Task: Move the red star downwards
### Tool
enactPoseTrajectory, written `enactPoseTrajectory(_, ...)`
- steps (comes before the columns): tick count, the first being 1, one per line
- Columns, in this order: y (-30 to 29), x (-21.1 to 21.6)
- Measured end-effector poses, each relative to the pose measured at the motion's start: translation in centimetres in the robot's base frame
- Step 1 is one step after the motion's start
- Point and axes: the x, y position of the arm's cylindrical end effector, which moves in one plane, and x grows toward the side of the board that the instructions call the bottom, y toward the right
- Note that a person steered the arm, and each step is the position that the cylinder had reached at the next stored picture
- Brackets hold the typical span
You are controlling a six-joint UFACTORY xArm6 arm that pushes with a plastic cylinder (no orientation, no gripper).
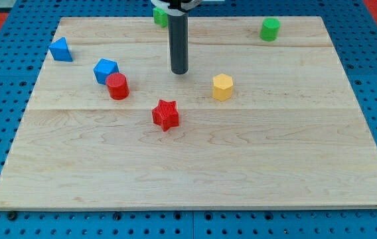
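Looking at the table (195, 172), I see my tip (179, 72) standing above the red star (166, 115), apart from it, toward the view's top. There is no hand on this rod. The red star lies near the middle; a red cylinder (117, 87) touches a blue block (105, 70) to its left, a yellow hexagonal block (222, 87) sits to its right.

green block behind rod (159, 16): we see most of it, shape unclear
rod (178, 40): our view's top edge cuts off its upper part
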Motion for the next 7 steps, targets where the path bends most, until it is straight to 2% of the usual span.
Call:
enactPoseTrajectory(3,-0.1,-0.1)
enactPoseTrajectory(4,0.0,6.4)
enactPoseTrajectory(5,-5.6,9.1)
enactPoseTrajectory(7,-6.1,8.6)
